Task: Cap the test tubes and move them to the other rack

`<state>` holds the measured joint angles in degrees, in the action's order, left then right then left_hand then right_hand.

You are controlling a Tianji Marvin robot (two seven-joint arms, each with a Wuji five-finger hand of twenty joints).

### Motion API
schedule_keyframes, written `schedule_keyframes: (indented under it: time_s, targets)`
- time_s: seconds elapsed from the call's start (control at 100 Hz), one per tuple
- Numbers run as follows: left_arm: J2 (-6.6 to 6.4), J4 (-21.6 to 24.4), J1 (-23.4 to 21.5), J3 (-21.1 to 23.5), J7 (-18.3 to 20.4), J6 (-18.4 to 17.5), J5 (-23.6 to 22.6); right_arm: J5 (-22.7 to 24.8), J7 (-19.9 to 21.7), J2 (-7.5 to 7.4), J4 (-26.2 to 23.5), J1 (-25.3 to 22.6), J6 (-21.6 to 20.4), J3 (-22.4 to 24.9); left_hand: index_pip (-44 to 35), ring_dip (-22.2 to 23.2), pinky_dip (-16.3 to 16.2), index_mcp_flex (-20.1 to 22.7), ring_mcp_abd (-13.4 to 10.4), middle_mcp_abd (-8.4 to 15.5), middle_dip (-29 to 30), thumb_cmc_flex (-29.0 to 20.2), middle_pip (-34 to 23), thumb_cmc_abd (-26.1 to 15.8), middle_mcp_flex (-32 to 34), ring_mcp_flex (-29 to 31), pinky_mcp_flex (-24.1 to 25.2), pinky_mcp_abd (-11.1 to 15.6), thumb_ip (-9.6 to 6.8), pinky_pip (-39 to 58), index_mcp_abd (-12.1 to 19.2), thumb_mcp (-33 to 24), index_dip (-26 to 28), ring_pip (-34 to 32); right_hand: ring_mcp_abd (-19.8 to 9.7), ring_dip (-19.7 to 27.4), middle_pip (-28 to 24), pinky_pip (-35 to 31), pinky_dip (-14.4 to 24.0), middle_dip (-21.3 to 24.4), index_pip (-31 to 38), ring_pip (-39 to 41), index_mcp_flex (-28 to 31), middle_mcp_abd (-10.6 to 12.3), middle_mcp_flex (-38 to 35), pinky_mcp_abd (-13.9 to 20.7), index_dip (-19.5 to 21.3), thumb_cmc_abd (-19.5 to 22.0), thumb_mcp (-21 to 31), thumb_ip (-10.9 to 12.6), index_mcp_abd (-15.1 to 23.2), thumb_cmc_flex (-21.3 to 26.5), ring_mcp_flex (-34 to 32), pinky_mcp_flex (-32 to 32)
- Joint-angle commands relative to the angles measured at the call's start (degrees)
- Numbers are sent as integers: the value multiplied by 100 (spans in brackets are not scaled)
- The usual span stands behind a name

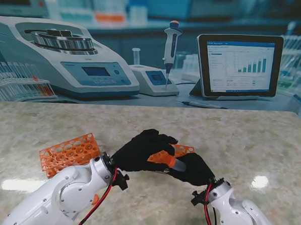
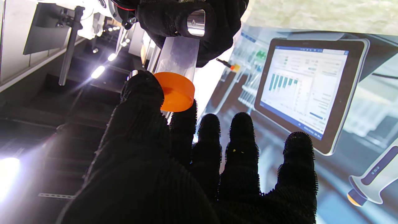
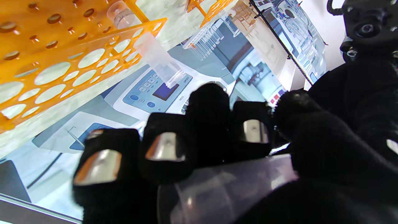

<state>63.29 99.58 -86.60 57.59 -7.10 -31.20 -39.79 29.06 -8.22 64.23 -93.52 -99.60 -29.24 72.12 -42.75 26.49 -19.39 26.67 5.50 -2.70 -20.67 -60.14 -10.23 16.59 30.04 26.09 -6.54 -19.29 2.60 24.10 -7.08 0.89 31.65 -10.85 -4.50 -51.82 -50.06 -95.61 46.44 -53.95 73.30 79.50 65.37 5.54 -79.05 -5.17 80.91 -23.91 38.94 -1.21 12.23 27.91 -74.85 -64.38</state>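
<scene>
Capping appeared under way, transfer not begun. Over the desk's (image 1: 250, 143) near middle, the right hand (image 1: 195, 169) clenched around a clear test tube (image 2: 178, 56); the left hand (image 1: 141, 150) pinched an orange cap (image 2: 175, 91) at its mouth. An orange rack (image 1: 70, 152) stood left; another rack, behind the hands, held an uncapped tube (image 3: 155, 56).

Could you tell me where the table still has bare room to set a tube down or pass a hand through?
The right third of the marble table, out to its far edge, looks bare. So does the strip between the orange rack and the far edge. It is crowded mid-table, where the left hand and right hand meet over a tube.
</scene>
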Motion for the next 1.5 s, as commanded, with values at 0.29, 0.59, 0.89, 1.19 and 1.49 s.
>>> schedule_keyframes:
  time_s: [0.29, 0.59, 0.89, 1.19, 1.49]
  targets:
    - [9, -14, -13, 17, -48, -143, -158, 5, 10, 27, -42, -41, 10, -32, -148, 52, -117, 852, -47, 65, 18, -1335, 35, 108, 74, 149, 49, -131, -84, 246, 1085, -2064, -78, -42, -367, -262, -6, -149, 28, -24, 0, 659, 292, -26, -103, -45, 91, 292, 76, -43, 106, 183, -83, -94]
    - [-2, -43, -14, 38, -143, -213, -358, 14, 2, 27, -41, -47, 5, -28, 546, -61, -170, 802, 67, 126, 188, -1012, 145, 362, 40, 99, 138, -133, -127, 224, 1632, -2722, -256, 57, -367, -262, -5, -147, 28, -24, -1, 659, 292, -25, -97, -47, 92, 288, 76, -44, 106, 184, -83, -94]
    - [-10, -42, -33, 60, -154, -274, -413, 16, 1, 27, -37, -46, 2, -26, 776, -78, -200, 774, 39, 217, 211, -1009, 149, 400, -24, 53, 159, -98, -108, 207, 1963, -2842, -402, 77, -367, -262, -5, -142, 26, -23, -1, 659, 292, -22, -100, -50, 93, 291, 78, -45, 106, 177, -83, -91]
    - [-54, 7, -101, 144, 45, -415, -372, 22, 1, 26, -31, -43, -5, -26, 1076, -200, -165, 874, 93, 247, 319, -944, 221, 404, -105, -83, 225, -83, -80, 98, 2219, -2794, -764, 200, -357, -259, -2, -132, 24, -21, -1, 654, 292, -21, -100, -60, 93, 299, 74, -46, 106, 178, -82, -90]
    - [-52, 72, -194, 242, 120, -473, -214, 21, 10, 24, -22, -30, -4, -43, 1542, -247, -166, 735, 96, 185, 354, -368, 265, -63, -182, -178, 282, -40, -127, -28, 1889, -1574, -1220, 225, -347, -257, -5, -131, 25, -24, -1, 652, 292, -35, -100, -61, 93, 293, 72, -46, 106, 181, -82, -90]
